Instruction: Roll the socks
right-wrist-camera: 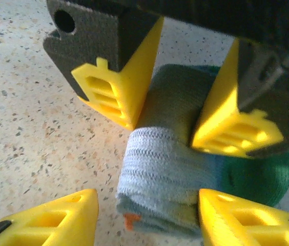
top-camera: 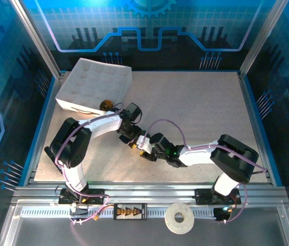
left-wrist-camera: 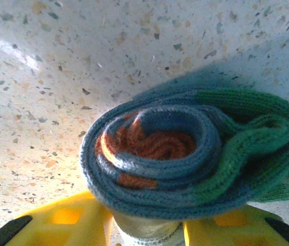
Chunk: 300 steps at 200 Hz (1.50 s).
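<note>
Our left gripper clamps the coiled blue-grey and green ribbed knit sock; our right gripper stands released around it, open speckled tabletop beyond.

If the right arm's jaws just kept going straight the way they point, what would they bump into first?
The rolled sock, lying right between the right jaws. Just beyond it, the left jaws pinch the same roll, though depth is hard to judge.

Both arms are stretched low toward each other, with the claws brought tip to tip. The left claw is clamped on the rolled socks. The right claw is parted, its fingers set either side of them.
</note>
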Each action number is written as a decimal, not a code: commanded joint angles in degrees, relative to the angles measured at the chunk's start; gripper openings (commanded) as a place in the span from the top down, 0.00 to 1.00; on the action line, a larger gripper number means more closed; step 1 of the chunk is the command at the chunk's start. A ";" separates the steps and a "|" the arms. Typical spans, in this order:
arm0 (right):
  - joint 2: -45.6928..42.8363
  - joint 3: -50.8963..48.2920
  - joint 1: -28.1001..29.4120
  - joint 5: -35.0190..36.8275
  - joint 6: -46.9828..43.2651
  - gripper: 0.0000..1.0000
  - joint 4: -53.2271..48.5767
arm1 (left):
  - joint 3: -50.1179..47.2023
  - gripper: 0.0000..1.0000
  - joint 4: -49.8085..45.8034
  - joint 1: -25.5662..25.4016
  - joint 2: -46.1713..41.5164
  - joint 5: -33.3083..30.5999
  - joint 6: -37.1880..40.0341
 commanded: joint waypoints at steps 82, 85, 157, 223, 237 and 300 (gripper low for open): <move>8.04 3.77 -1.77 0.71 6.57 0.98 -9.49 | 0.74 0.48 -7.15 0.55 -2.21 0.98 -0.68; 8.13 3.46 -1.81 0.14 6.78 0.99 -9.35 | 0.44 0.46 -6.87 0.61 -2.73 1.08 -0.97; 9.96 -0.18 -5.38 -12.05 14.90 1.00 -8.98 | -7.66 0.20 5.36 5.44 -15.17 0.59 -7.53; 12.76 0.73 -12.17 -24.02 22.72 1.00 -9.74 | -11.60 0.27 8.93 4.88 -16.73 2.16 -5.56; 13.58 0.86 -14.21 -27.40 24.76 1.00 -9.60 | -11.58 0.30 9.48 4.33 -15.98 2.12 -5.49; 18.63 2.02 -21.85 -37.00 33.35 1.00 -10.71 | -8.60 0.37 11.00 0.85 -9.17 0.36 -5.25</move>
